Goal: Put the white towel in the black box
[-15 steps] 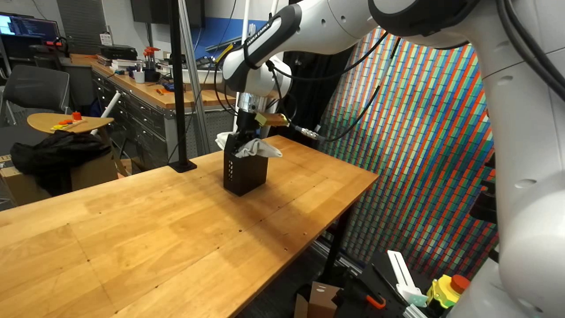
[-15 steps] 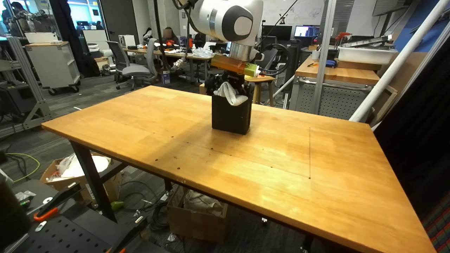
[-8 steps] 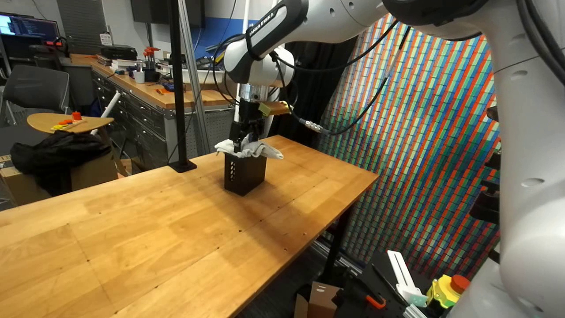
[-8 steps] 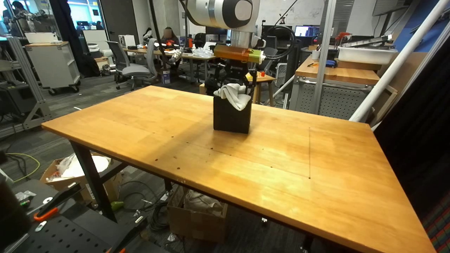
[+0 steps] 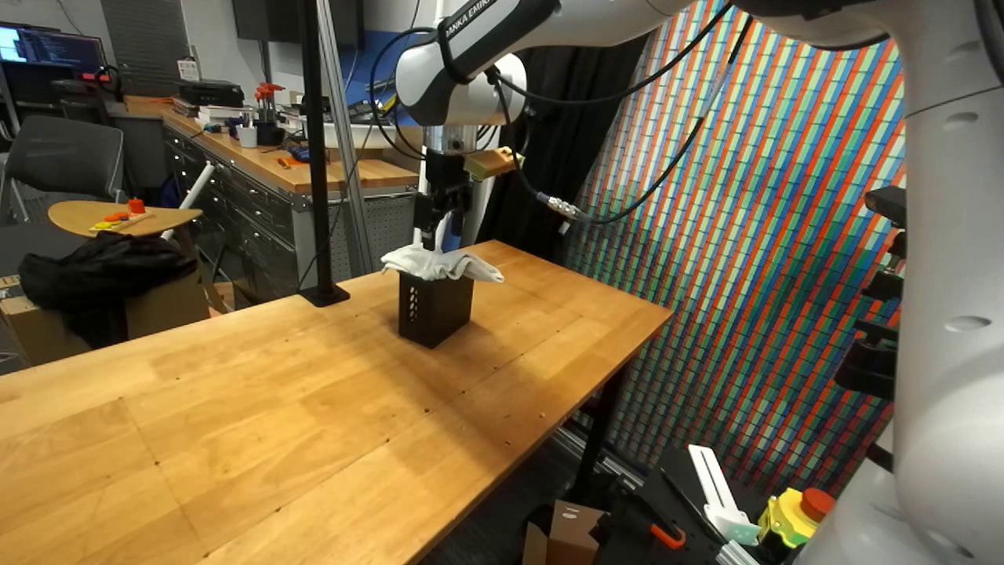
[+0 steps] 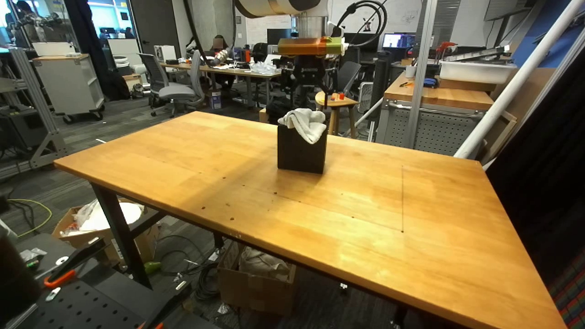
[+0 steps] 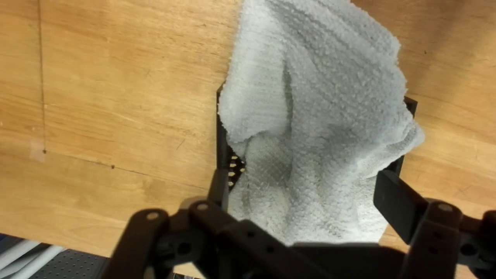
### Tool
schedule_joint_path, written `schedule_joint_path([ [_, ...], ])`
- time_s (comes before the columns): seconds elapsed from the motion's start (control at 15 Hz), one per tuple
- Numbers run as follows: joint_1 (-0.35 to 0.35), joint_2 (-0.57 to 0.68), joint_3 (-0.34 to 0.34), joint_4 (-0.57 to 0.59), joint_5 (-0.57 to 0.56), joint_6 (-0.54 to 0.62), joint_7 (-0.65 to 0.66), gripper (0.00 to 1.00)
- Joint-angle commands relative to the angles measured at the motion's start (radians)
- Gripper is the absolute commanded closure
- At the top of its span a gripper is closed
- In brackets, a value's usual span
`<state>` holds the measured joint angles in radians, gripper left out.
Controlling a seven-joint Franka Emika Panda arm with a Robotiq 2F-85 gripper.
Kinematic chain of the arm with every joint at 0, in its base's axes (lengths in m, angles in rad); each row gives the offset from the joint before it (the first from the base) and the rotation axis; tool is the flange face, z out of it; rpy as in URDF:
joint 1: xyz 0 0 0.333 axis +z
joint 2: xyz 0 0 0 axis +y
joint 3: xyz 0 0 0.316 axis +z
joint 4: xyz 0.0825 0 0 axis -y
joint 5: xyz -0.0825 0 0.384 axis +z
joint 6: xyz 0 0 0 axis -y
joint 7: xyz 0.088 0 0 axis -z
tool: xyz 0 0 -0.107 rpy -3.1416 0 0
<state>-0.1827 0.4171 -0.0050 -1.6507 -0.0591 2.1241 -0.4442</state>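
One white towel (image 7: 321,112) lies draped across the top of the black box (image 6: 301,153), spilling past its edge toward twelve o'clock in the wrist view. Above, the gripper (image 7: 304,190) hangs spread, holding nothing. Release looks done; next, probably, tuck that overhang inside.

Towel (image 7: 329,97) white, that's bright white, shading soft grey in folds, faint ribbing in weave; black box (image 6: 301,153), plain on one face, pale hole pattern on another; end effector (image 7: 308,193), black as well; table (image 5: 235,408), warm honey-blond, wood grain, thin dark lines, dark specks; arm (image 5: 949,408), white, charcoal bands; wrist block (image 6: 301,46), amber with lime-yellow end; and oh, that backdrop (image 5: 753,204), slanting stripes, red, green, blue, cream, in small tiles; button (image 5: 817,504), red, over yellow housing (image 5: 787,518)
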Motion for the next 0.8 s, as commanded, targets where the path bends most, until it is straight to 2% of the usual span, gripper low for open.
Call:
schedule_joint_path([
  [0.0,0.025,-0.032,-0.023,0.014,-0.054,-0.033,0.018,0.33],
  [0.53,0.031,-0.027,-0.014,0.035,-0.056,-0.035,0.011,0.95],
  [0.6,0.031,-0.027,-0.014,0.033,-0.052,-0.032,0.011,0.99],
  [0.73,0.029,-0.026,-0.014,0.027,-0.046,-0.029,0.01,1.0],
])
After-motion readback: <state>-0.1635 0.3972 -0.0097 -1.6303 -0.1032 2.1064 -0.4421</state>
